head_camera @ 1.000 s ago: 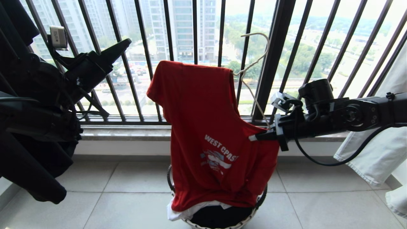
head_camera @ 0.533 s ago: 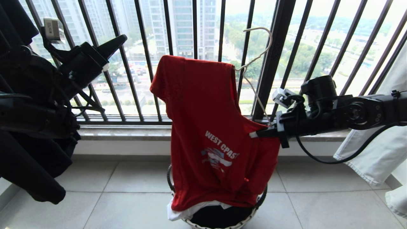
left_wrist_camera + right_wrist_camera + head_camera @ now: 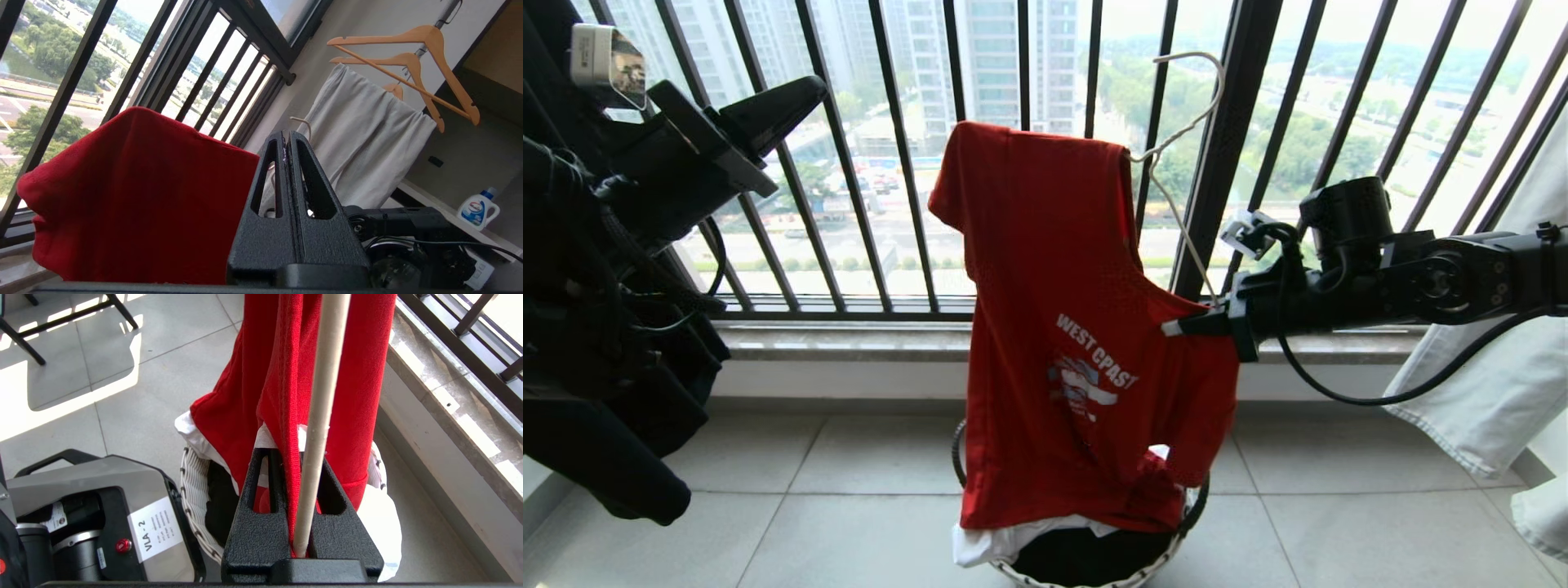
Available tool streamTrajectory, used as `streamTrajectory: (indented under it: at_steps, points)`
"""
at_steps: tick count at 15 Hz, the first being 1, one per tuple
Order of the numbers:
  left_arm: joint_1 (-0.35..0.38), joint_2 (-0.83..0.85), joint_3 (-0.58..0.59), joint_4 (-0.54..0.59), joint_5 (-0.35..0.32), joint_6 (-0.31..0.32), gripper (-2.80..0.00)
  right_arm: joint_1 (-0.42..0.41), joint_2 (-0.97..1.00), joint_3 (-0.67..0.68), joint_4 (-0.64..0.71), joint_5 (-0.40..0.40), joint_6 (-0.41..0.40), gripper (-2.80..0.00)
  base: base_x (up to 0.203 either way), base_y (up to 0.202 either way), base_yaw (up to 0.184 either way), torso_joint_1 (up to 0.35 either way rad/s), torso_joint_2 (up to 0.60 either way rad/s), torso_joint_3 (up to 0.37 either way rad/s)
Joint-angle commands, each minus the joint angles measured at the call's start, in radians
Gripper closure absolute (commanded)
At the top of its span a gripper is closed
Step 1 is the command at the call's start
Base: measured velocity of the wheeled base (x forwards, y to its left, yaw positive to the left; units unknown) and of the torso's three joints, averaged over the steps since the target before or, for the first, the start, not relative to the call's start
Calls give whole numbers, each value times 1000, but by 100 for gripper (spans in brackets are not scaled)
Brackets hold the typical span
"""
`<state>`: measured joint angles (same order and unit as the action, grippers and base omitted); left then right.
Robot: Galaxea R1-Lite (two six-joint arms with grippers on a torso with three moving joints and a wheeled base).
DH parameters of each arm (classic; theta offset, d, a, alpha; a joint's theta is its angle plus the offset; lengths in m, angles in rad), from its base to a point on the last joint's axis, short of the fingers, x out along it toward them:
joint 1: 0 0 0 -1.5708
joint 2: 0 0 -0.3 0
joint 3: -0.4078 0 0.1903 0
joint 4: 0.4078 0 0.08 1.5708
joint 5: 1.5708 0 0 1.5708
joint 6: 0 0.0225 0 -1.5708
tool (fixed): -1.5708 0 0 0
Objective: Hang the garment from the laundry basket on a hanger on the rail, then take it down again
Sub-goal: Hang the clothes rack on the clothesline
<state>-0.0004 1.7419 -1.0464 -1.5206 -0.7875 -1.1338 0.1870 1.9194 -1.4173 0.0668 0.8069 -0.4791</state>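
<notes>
The right tool (image 3: 1176, 328) reaches in level from the right, clenched on the hanger (image 3: 1176, 237) rod and the garment (image 3: 1078, 327) (above the laundry basket (image 3: 1188, 523)). The left tool (image 3: 813, 90), raised far left, is clenched on nothing.

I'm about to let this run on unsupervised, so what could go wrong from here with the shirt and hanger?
1. The red short-sleeved T-shirt drapes only one arm of the thin off-white hanger, so it may slide off.
2. The right gripper pinches the hanger's rod together with red cloth, and the grip could slip.
3. The shirt's hem hangs into the small round woven basket and might snag on lifting.
</notes>
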Motion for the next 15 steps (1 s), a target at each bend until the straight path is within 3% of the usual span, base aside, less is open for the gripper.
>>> streamTrajectory:
  at_steps: [1,4,6,9,11,13,15]
  points:
    - [3,-27,-84,-9,-23,-22,0,0,14,-5,0,7,-2,0,0,0,0,0,0,0]
    - [-44,11,-239,-9,-69,-90,0,-3,26,-8,-15,6,-1,0,0,0,0,0,0,0]
    - [11,-13,-179,-9,-73,-99,0,-3,17,-2,-15,5,-3,0,0,0,0,0,0,0]
    - [133,-96,27,-9,-71,-103,0,-1,-23,12,-12,-2,-4,0,0,0,0,57,-72,-15]
    - [199,-153,130,-9,-73,-103,0,0,-37,21,-8,-51,-4,0,0,0,0,207,-86,-60]
    - [210,-169,175,-9,-74,-102,0,0,-44,24,-6,-62,-4,0,0,0,0,255,-104,-193]
    - [210,-154,142,-9,-76,-102,0,0,-60,33,-6,-84,-4,0,0,0,0,277,-523,-276]
